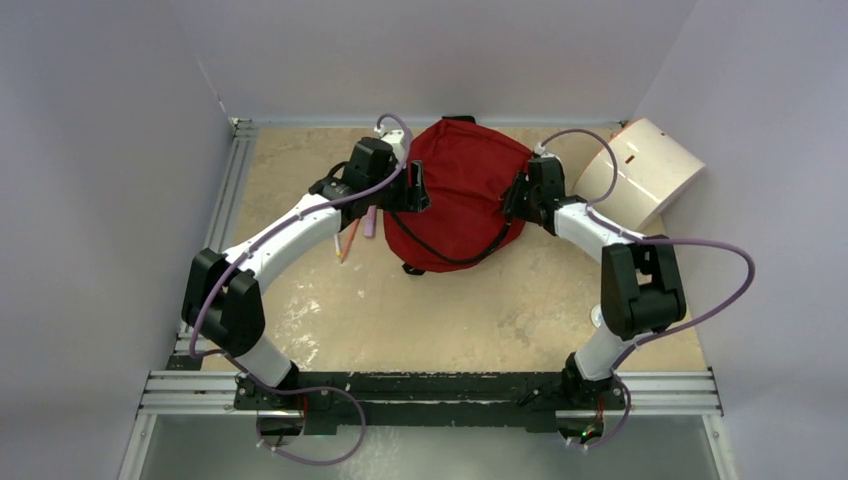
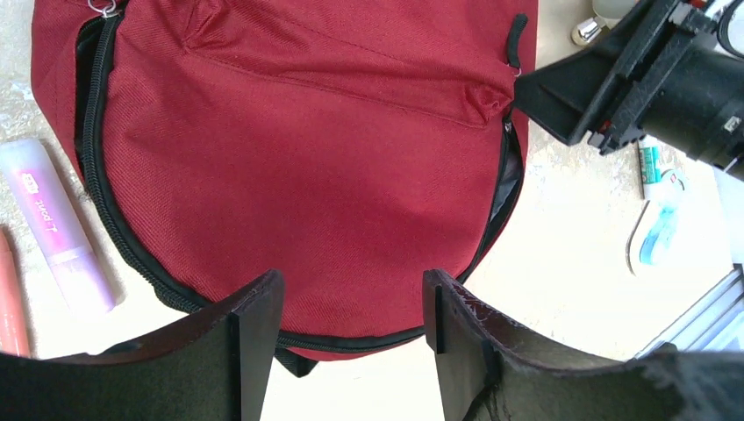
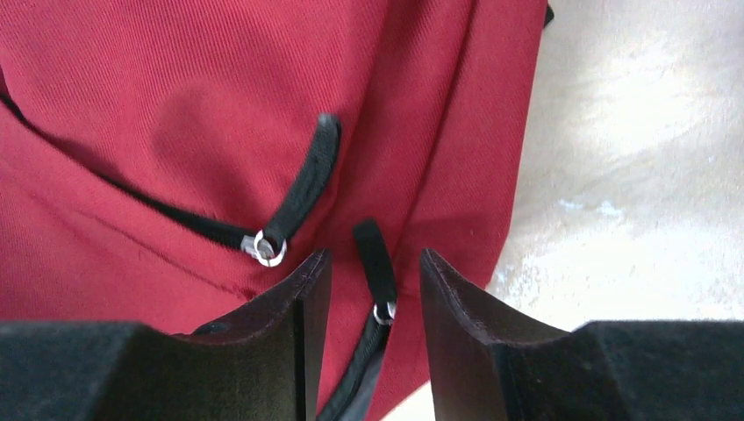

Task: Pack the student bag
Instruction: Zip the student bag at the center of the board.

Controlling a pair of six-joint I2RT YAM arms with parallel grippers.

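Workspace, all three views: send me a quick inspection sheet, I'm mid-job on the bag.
Surface: tan table, with scuffed pale patches.
Job's things: student bag at far centre; zipper partly open, grey lining showing at one side.
Clutter: white cylinder box at far right; purple highlighter and orange pen on the bag's left; small blue-white item on its right.
Grippers: left tool open over the bag's edge; right tool open, with a black zipper pull between its fingers.
Cables: purple cables looped along both arms.
Surroundings: pale walls; metal rails at near and left edges.
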